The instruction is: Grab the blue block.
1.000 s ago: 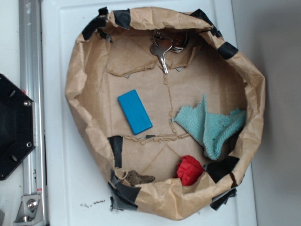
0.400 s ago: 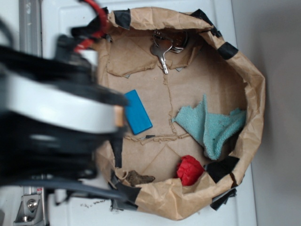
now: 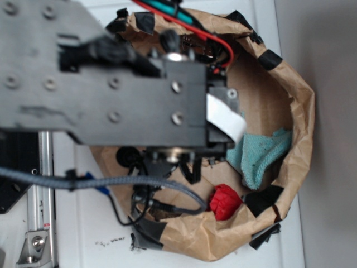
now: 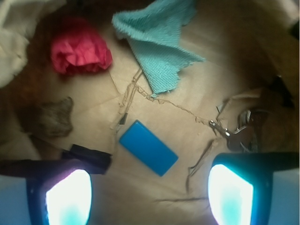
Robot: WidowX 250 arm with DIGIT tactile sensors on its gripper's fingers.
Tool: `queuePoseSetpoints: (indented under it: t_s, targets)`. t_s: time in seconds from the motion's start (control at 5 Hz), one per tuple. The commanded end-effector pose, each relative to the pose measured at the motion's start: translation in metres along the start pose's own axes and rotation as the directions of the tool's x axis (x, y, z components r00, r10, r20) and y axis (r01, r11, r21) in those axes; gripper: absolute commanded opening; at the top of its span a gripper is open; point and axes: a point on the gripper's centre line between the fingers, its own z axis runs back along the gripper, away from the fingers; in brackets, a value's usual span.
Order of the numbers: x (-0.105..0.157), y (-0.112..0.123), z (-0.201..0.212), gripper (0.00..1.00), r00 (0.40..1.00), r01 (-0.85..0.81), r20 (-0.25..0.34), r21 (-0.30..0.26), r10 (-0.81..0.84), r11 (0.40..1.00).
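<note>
Blue block was seen in the wrist view lying flat on the brown paper floor, below and between the two spread fingers, about midway and untouched by either. The gripper was open, its jaws set wide apart with nothing between them. The slab lay on a diagonal to the line joining the fingertips, so it was judged that the wrist would best be turned until the pads faced the two long edges, the narrower span being the easier to close on. A straight descent was thought advisable, with the pads brought right down to the paper, since the block is thin and smooth and could slip out of a high pinch. A torn paper seam ran just beyond the block's far corner and might catch a fingertip. Further ahead of the gripper lay the teal cloth and the red crumpled piece, both well clear; a brownish scrap sat off to the left, and keys close to the right finger. In the exterior view the block was hidden entirely behind the arm, so its place in the paper basket could not be checked there. The fingertips glared white, and their exact height above the paper could not be told.
</note>
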Motion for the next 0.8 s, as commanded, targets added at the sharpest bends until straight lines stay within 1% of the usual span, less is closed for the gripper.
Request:
queuePoseSetpoints:
  t_s: [0.0, 0.2, 0.4, 0.6]
  targets:
    - [-0.004, -0.004, -0.021, 1.00, 0.985, 0.170, 0.008, -0.027, -0.170, 0.985]
    - [-0.011, -0.006, -0.041, 1.00, 0.973, 0.230, -0.007, -0.018, -0.231, 0.973]
    - [-0.011, 0.002, -0.053, 1.00, 0.969, 0.246, 0.005, -0.043, -0.246, 0.968]
    - [-0.013, 0.001, -0.054, 1.00, 0.956, 0.294, 0.028, -0.033, -0.293, 0.955]
